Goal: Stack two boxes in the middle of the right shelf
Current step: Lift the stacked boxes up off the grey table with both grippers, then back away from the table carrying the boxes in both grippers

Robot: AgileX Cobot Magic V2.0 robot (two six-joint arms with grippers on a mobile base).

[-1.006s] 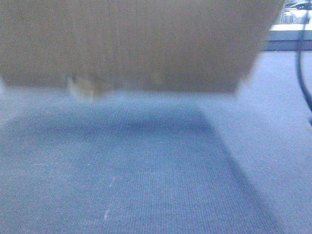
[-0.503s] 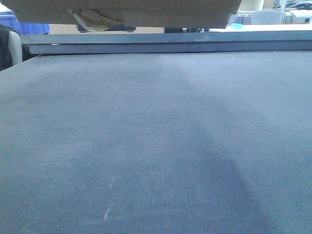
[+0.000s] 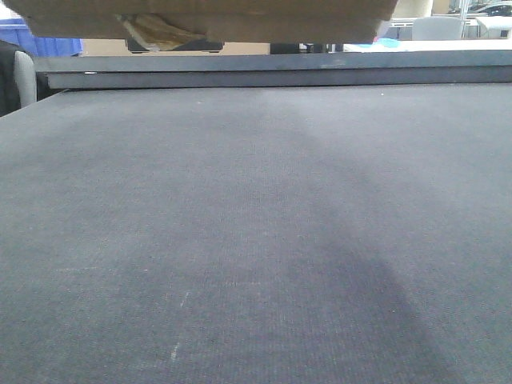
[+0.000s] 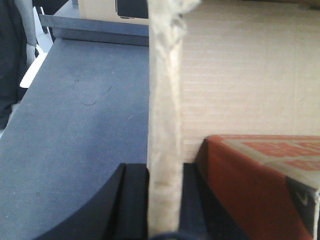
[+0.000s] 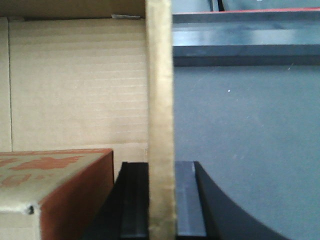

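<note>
Your box (image 3: pixel 200 20) has risen high above the counter (image 3: pixel 256 240), left pincer (image 4: pixel 163 200) and right pincer (image 5: pixel 161 200) each clenched on a wall of it, so the lift looks done.

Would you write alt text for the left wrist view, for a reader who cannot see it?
The left claw clamps the upright wall of a cardboard box, seen edge-on at centre. A red carton sits inside on the right; a grey surface spreads left.

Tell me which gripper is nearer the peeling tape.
Left. The left gripper clamps the box wall nearer the tape; the right gripper clamps the opposite wall.
</note>
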